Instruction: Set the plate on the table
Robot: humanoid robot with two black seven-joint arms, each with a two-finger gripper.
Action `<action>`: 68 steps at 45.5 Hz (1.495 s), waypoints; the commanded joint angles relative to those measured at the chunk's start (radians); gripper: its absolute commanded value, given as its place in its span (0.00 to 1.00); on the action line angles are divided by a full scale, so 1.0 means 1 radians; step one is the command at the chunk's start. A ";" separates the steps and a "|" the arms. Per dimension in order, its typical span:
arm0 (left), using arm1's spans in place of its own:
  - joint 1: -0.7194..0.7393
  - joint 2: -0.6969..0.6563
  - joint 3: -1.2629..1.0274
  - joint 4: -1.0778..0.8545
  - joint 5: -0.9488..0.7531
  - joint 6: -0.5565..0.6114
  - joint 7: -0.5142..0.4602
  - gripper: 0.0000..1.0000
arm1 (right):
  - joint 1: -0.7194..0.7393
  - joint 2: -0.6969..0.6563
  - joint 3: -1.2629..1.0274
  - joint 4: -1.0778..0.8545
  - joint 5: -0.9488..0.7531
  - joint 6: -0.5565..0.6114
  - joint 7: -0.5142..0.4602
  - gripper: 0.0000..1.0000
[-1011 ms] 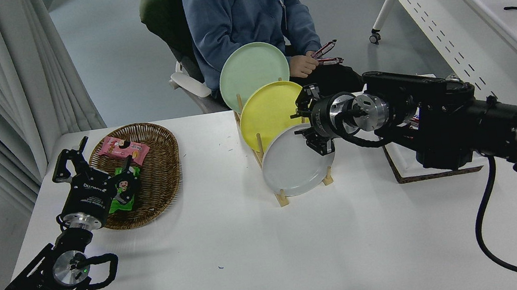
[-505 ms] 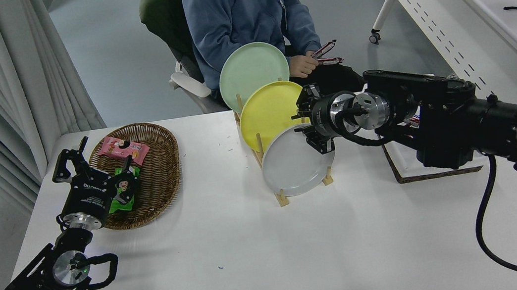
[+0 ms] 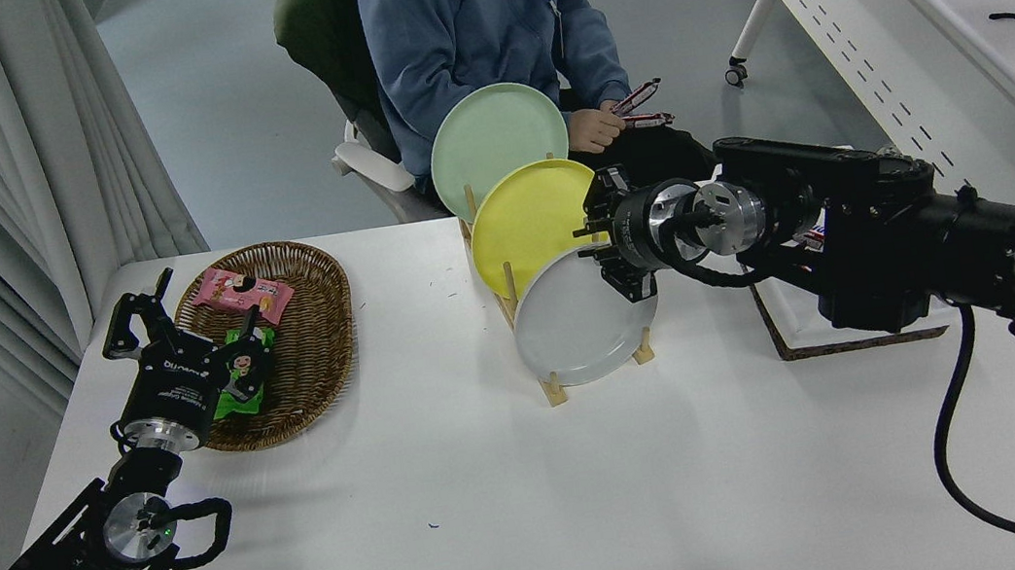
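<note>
The light-grey plate (image 3: 572,330) stands on edge in the front slot of a wooden rack (image 3: 555,388) on the white table (image 3: 497,502). My right gripper (image 3: 605,243) comes in from the right and is at the plate's upper right rim. It is nearly closed, with one finger above and one below the rim edge. I cannot tell whether the fingers touch the plate. My left gripper (image 3: 183,318) is parked at the lower left, open and empty, beside the basket.
A yellow plate (image 3: 523,219) and a pale green plate (image 3: 493,135) stand behind the grey one in the rack. A wicker basket (image 3: 310,350) holds snack packets at the left. A cork-edged board (image 3: 858,342) lies under my right arm. A person (image 3: 472,15) sits at the far side.
My right gripper has shifted very slightly at the grey plate's rim. The plate and the left arm have not moved.
</note>
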 commanded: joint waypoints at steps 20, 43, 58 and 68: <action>0.000 0.000 0.000 -0.001 0.000 0.000 0.000 1.00 | -0.007 -0.001 0.000 -0.002 -0.006 0.000 0.000 0.12; 0.000 0.000 0.000 0.001 0.000 0.000 0.000 1.00 | -0.004 0.000 0.000 -0.002 -0.004 -0.002 0.000 0.02; 0.000 0.000 0.000 -0.001 0.000 0.000 0.000 1.00 | 0.006 -0.027 0.018 0.003 -0.006 0.009 0.000 0.01; 0.000 0.000 0.000 0.001 0.000 0.000 0.000 1.00 | 0.027 -0.073 0.113 0.013 -0.023 0.012 -0.038 0.00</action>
